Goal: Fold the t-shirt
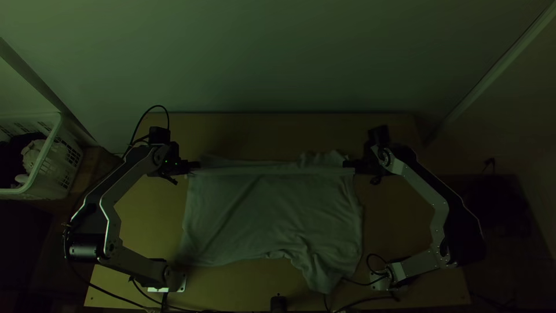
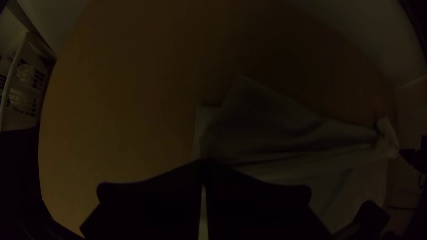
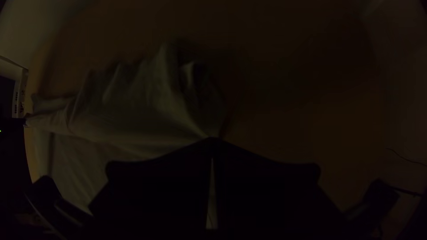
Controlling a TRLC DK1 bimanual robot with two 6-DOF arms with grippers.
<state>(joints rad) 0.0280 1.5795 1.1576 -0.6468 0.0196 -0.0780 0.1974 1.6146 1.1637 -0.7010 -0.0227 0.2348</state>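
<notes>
Left end effector, t-shirt edge murky.

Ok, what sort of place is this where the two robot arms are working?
Probably a small robot test space in a dim room: two arms are mounted on a wooden table, a t-shirt lies under them, and a plastic laundry basket stands beside.

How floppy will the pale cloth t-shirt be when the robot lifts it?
The t-shirt would probably droop: its loose edge is rumpled. The middle might sag between the flat-fingered black left hand and matching right hand, since they pinch it far apart.
</notes>
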